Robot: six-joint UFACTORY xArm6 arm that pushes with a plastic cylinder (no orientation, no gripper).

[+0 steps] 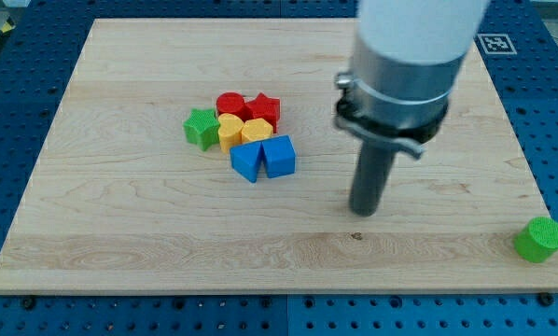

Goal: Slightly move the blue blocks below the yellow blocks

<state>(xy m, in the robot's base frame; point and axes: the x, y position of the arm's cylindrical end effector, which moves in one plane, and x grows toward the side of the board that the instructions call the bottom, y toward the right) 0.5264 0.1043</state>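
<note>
Two blue blocks sit side by side near the board's middle: a blue cube [279, 155] and, on its left, a blue wedge-like block [246, 161]. Just above them and touching are two yellow blocks: a yellow heart-like block [229, 131] and a yellow hexagon [258, 130]. My tip [364, 211] rests on the board to the right of the blue cube and a little lower, well apart from the cluster.
A red cylinder [230, 102] and a red star [264, 106] sit above the yellow blocks. A green star [202, 127] touches the cluster's left side. A green cylinder [539, 239] stands at the board's [120, 233] lower right edge.
</note>
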